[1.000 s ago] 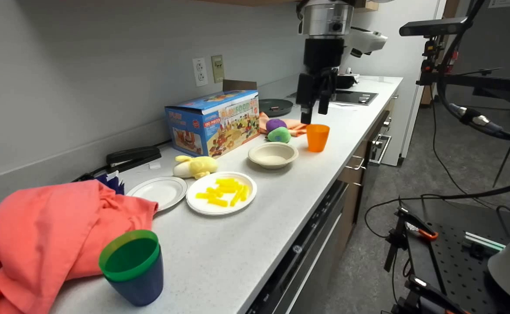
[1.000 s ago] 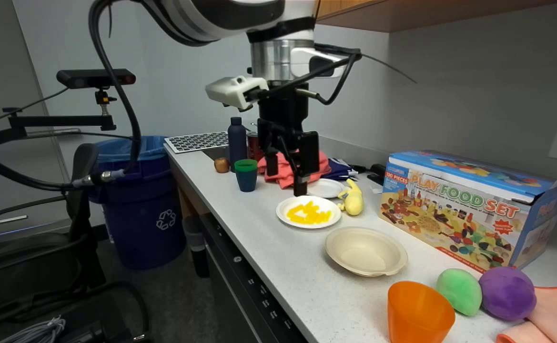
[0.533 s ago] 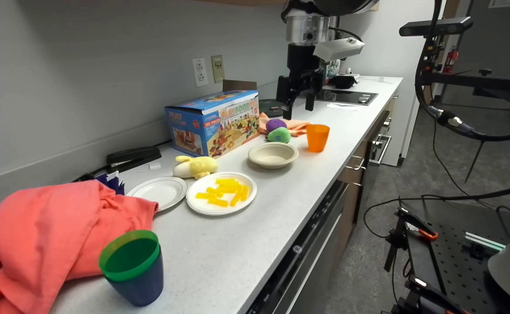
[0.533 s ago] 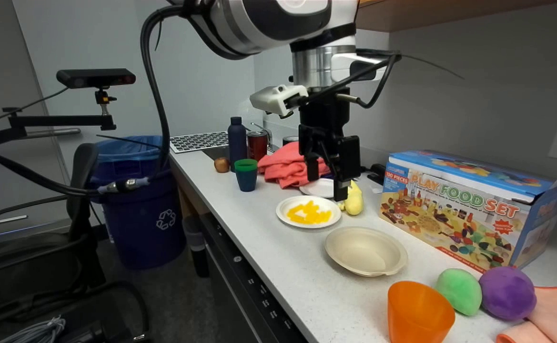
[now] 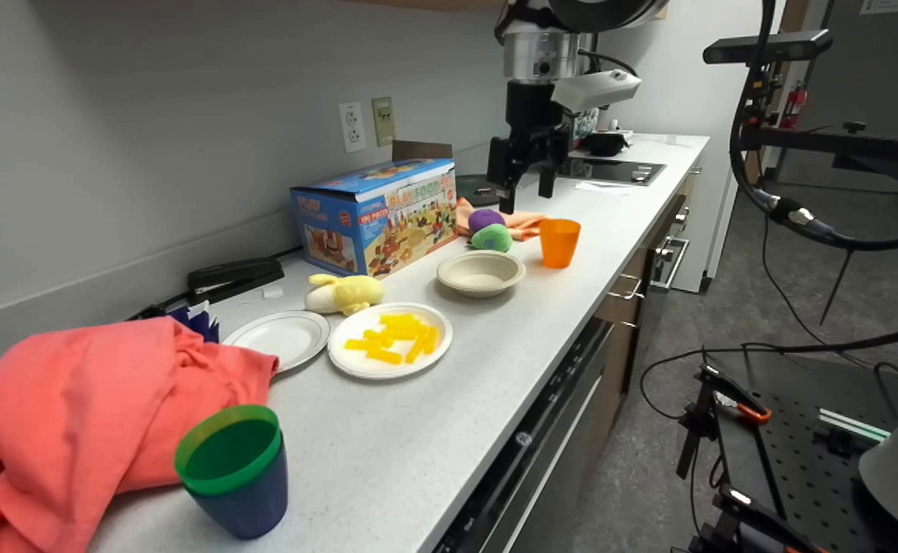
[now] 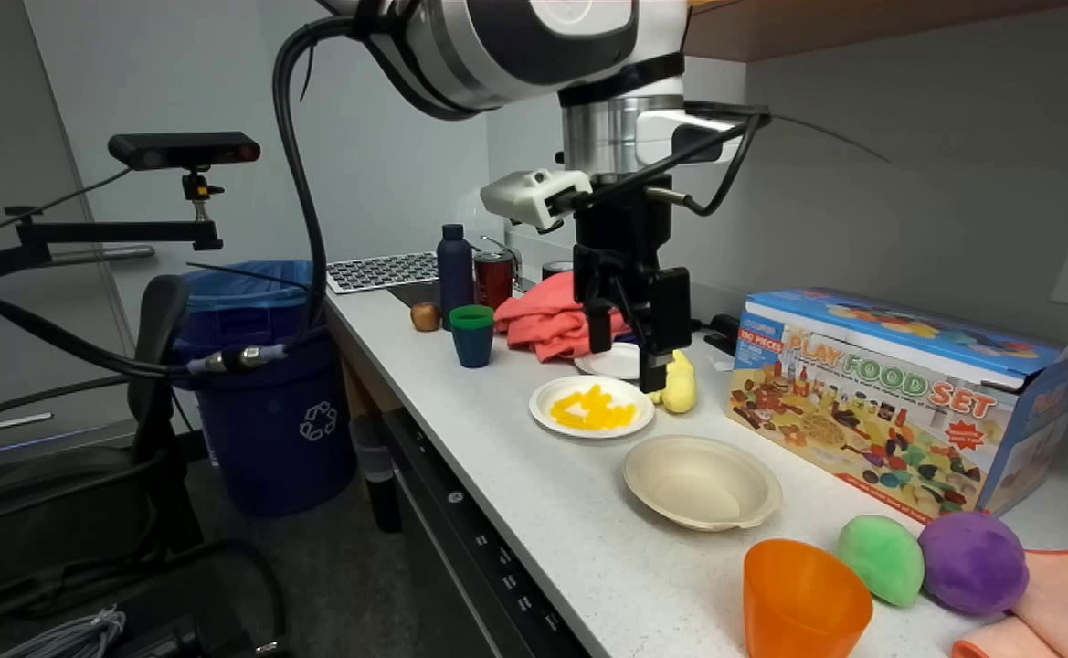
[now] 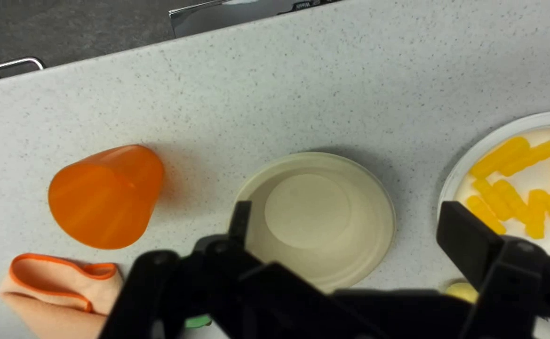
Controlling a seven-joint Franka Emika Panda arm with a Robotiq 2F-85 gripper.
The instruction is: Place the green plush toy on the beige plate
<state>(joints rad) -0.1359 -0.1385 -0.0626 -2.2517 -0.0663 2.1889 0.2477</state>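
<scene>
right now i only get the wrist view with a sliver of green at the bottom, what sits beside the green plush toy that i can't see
Observer: A purple ball sits beside the green plush toy in both exterior views.
Operator: anything tall by the beige plate that i'm missing
Observer: A play food box stands between it and the wall.
Operator: and how high am i
Observer: The pincer hangs well above the counter.

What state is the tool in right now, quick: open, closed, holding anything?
Tool: open, holding nothing; the green plush toy lies apart from it.
</scene>
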